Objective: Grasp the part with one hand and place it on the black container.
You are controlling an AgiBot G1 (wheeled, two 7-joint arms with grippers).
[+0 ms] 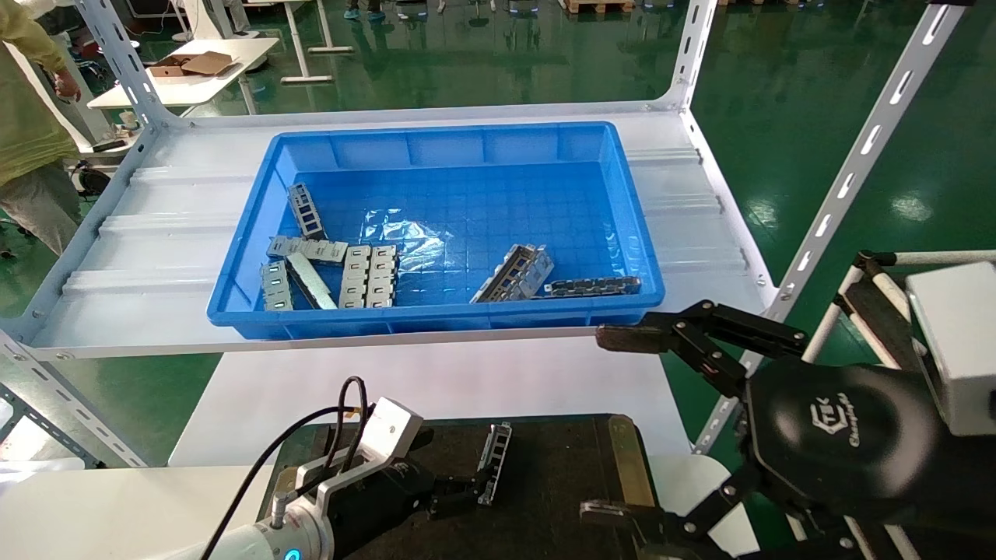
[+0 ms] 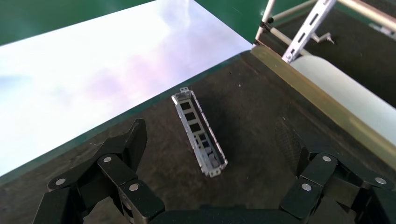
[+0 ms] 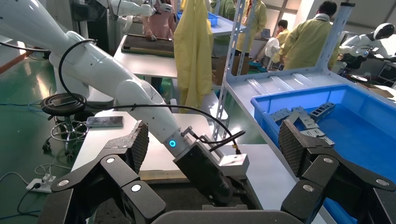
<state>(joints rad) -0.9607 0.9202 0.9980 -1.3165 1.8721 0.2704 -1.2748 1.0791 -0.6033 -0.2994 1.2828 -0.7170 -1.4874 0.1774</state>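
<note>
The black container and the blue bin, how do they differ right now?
The black container is flat, dark and rough with brass-coloured side strips; the blue bin is deeper, bright plastic. The container sits on the low white table nearest the robot; the bin sits on the metal shelf beyond. The container holds one part; the bin holds several. Both are rectangular.

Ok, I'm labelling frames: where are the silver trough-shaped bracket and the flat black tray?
Silver-grey trough-shaped metal bracket (image 2: 200,134): left wrist view, mid-length of its cut-out row.
Flat black tray (image 2: 261,116): left wrist view, bare rough surface beside the bracket.
</note>
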